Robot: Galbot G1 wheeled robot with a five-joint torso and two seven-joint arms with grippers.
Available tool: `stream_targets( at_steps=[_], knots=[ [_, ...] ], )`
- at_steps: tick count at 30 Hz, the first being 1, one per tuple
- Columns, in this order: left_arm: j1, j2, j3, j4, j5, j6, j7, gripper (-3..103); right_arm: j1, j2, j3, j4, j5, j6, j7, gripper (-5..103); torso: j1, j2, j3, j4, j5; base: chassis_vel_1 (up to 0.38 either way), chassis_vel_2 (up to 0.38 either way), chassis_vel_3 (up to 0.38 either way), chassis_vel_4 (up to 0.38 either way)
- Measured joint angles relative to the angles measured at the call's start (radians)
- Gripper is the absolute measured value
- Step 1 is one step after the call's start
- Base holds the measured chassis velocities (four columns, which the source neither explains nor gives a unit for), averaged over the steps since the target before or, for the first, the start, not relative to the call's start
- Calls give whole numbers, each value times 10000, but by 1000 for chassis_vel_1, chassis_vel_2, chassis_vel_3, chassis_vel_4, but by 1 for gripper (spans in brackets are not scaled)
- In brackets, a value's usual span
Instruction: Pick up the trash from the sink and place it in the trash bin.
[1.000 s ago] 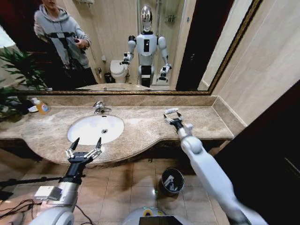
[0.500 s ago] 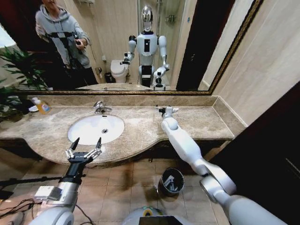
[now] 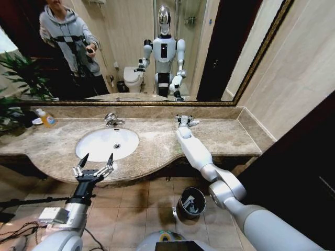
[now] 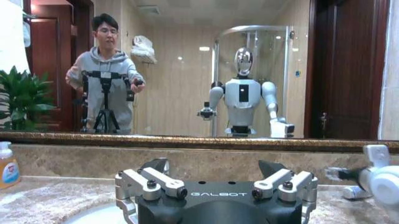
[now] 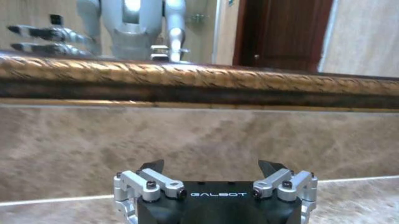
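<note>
right gripper (image 3: pixel 182 120) extended over beige-brown marble counter (image 3: pixel 220 133) by a white tube (image 3: pixel 192 123), finger state can't be told | left gripper (image 3: pixel 94 163) spread wide, parked before white oval sink (image 3: pixel 107 144) | dark round trash bin (image 3: pixel 190 202) on floor

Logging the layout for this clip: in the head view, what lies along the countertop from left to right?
Yellow bottle → chrome faucet with the sink just before it → right tool reaching to the back of the counter, a small white item beside it.
</note>
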Motion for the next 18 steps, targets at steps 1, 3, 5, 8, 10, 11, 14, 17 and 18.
stream_targets(
  at_steps=[1,3,5,8,10,11,14,17,18],
  knots=[
    [1,0,0,0,0,0,0,100,-164,-157,95,46,-35,0,-4,98,-1,0,0,-1,-1,0,0,0,0],
    [1,0,0,0,0,0,0,100,-421,-398,263,133,-203,13,-12,98,0,0,1,-4,5,0,0,0,0],
    [1,0,0,0,0,0,0,100,-578,-543,377,171,-435,90,-49,98,0,0,1,-7,4,0,0,0,0],
    [0,0,0,0,0,0,0,100,-846,-779,473,336,-564,163,-128,98,-2,1,-1,-6,0,0,0,0,0],
    [0,0,0,0,0,0,0,100,-971,-858,499,500,-331,102,-130,98,-3,3,-3,-3,-2,0,0,0,0],
    [0,0,0,0,0,0,0,100,-971,-858,499,500,-331,102,-130,98,-3,3,-3,-3,-2,0,0,0,0],
    [1,0,0,0,0,0,0,100,-1218,-1038,362,975,82,-128,-127,99,-3,3,-3,-6,-3,0,0,0,0],
    [1,0,0,0,0,0,0,100,-1334,-1070,137,1214,359,-275,-126,99,-3,3,-3,-6,-1,0,0,0,0],
    [1,0,0,0,0,0,0,100,-1334,-1070,137,1214,359,-275,-126,99,-3,3,-3,-6,-1,0,0,0,0]
  ],
)
